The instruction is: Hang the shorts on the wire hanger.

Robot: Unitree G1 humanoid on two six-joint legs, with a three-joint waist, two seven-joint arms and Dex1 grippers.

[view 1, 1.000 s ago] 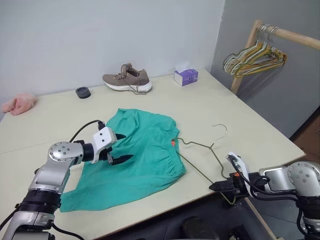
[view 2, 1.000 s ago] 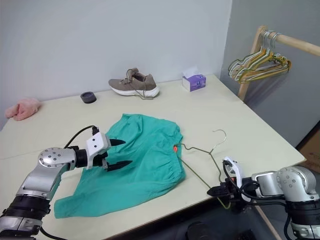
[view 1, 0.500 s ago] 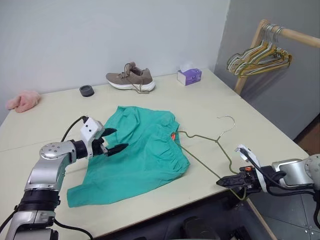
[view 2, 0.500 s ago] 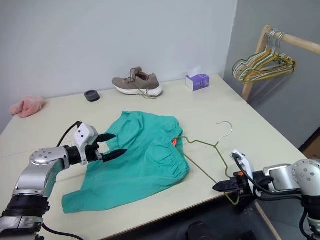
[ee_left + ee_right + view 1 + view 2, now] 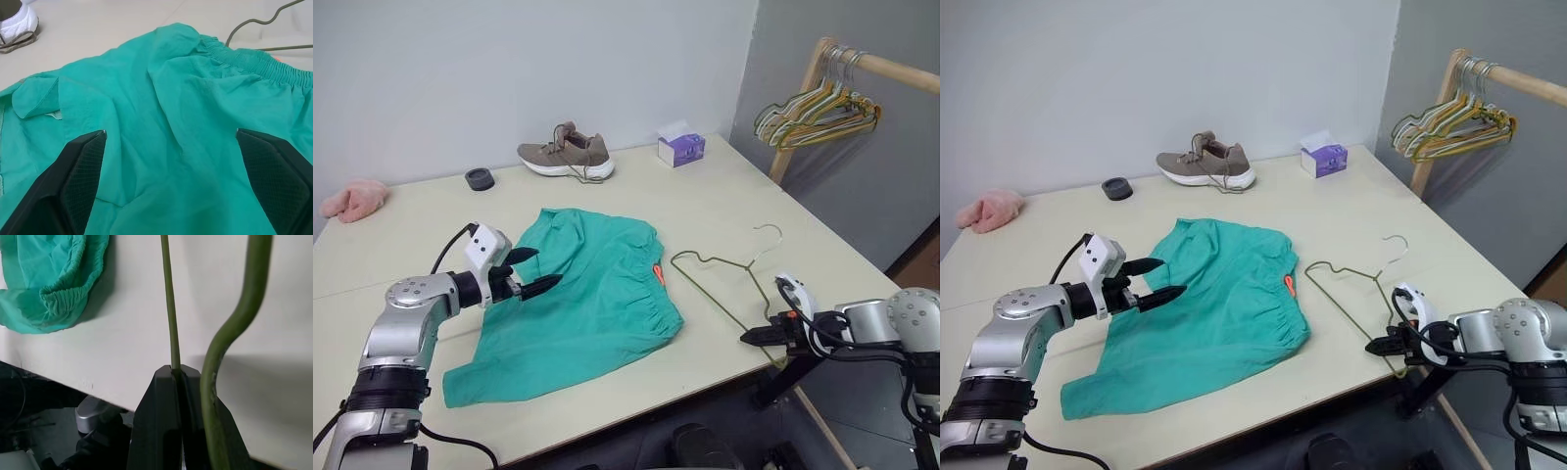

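Observation:
The teal-green shorts (image 5: 582, 299) lie flat in the middle of the table (image 5: 724, 201), waistband to the right with a small orange tag (image 5: 658, 273). My left gripper (image 5: 533, 272) hovers over the shorts' left part, open, with fabric showing between its fingers (image 5: 80, 171) and nothing held. The olive-green wire hanger (image 5: 724, 279) lies right of the waistband, its hook pointing away. At the table's near right edge my right gripper (image 5: 756, 337) is shut on the wire hanger's near corner; the wire (image 5: 168, 308) runs out of the shut jaws.
A brown shoe (image 5: 566, 154), a purple tissue box (image 5: 680, 149) and a small black round cap (image 5: 479, 179) sit along the table's far side. A pink fluffy cloth (image 5: 352, 199) lies far left. A wooden rack with a bunch of multicoloured hangers (image 5: 818, 103) stands right of the table.
My right gripper has drawn the wire hanger to the right, so its left corner now lies apart from the waistband. My left gripper has rolled over the shorts and stays open.

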